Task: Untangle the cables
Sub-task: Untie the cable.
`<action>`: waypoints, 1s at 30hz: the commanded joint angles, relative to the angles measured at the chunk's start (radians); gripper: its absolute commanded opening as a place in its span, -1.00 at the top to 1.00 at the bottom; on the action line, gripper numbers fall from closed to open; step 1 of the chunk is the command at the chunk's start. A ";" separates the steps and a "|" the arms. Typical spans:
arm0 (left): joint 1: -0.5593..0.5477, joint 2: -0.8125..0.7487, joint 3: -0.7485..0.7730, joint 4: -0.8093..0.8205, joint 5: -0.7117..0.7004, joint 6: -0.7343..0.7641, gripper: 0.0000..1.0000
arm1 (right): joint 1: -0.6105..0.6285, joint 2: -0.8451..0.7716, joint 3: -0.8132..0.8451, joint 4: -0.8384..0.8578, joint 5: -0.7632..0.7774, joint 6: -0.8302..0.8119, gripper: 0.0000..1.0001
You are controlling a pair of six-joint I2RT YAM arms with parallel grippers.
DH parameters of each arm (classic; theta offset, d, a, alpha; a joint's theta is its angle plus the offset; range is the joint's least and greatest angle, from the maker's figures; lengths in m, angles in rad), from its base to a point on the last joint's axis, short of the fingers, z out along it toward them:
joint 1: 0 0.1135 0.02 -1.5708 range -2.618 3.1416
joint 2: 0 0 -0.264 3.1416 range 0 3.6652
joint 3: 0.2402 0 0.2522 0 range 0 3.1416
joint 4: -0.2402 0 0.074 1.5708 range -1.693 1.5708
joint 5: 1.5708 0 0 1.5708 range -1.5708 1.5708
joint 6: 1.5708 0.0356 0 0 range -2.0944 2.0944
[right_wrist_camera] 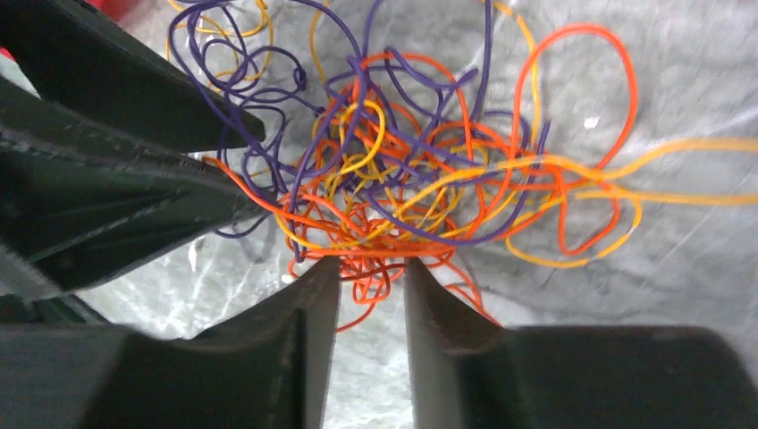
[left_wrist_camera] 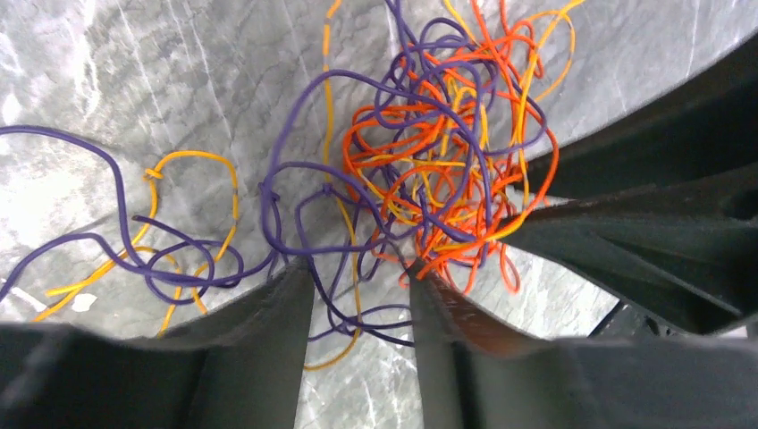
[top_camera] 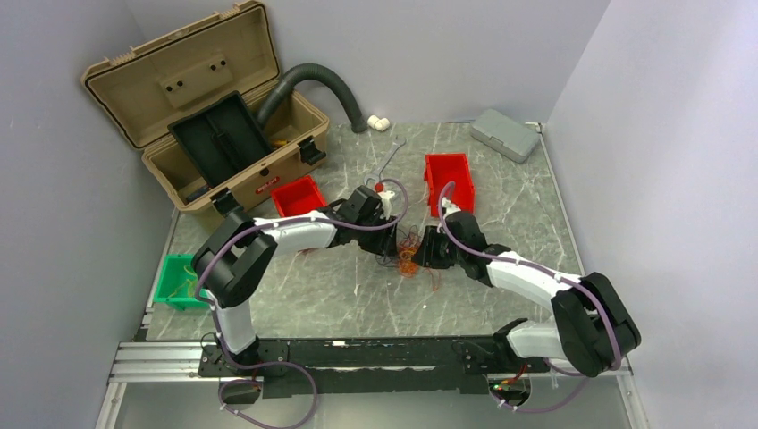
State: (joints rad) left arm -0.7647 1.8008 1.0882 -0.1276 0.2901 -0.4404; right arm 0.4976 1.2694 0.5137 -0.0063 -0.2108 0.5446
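The cables (top_camera: pixel 409 256) are seen lying as a small tangle of orange, yellow and purple strands on the grey marbled desk (top_camera: pixel 357 299), near its middle, between the two arms. The left gripper (top_camera: pixel 391 239) and the right gripper (top_camera: pixel 427 250) are lowered over the tangle from opposite sides and are close together.

In the left wrist view, the left gripper (left_wrist_camera: pixel 362 273) is shown with its jaws narrowly parted. Purple and yellow strands pass through the gap, and nothing is visibly clamped. Most of the cables (left_wrist_camera: pixel 438 170) are bunched just beyond the fingertips, with looser loops trailing to the left.

In the right wrist view, the right gripper (right_wrist_camera: pixel 373 264) is likewise narrowly parted, with orange loops of the cables (right_wrist_camera: pixel 402 188) lying between the fingertips. A firm hold cannot be made out.
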 commanded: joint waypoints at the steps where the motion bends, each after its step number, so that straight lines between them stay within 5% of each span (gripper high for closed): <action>1: -0.002 0.037 0.041 0.059 0.019 -0.032 0.28 | 0.003 -0.041 -0.038 0.087 -0.005 0.032 0.55; 4: 0.006 0.042 0.035 0.063 0.012 -0.036 0.99 | 0.001 -0.099 -0.037 0.023 0.090 0.032 0.95; 11: 0.034 -0.027 -0.010 0.027 -0.068 -0.012 1.00 | -0.004 -0.319 -0.022 -0.187 0.371 0.030 0.99; 14: 0.036 -0.051 -0.020 0.009 -0.111 0.003 1.00 | -0.007 -0.393 -0.039 -0.204 0.363 0.003 -0.11; 16: 0.036 -0.058 -0.031 0.020 -0.095 0.000 1.00 | -0.008 -0.394 -0.038 -0.217 0.310 -0.016 -0.37; 30: 0.036 -0.068 -0.018 0.013 -0.067 0.005 1.00 | 0.111 -0.145 -0.024 -0.196 0.267 -0.013 -0.77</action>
State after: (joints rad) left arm -0.7277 1.7809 1.0508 -0.1173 0.2218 -0.4568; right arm 0.5697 1.1023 0.4713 -0.2485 0.0689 0.5243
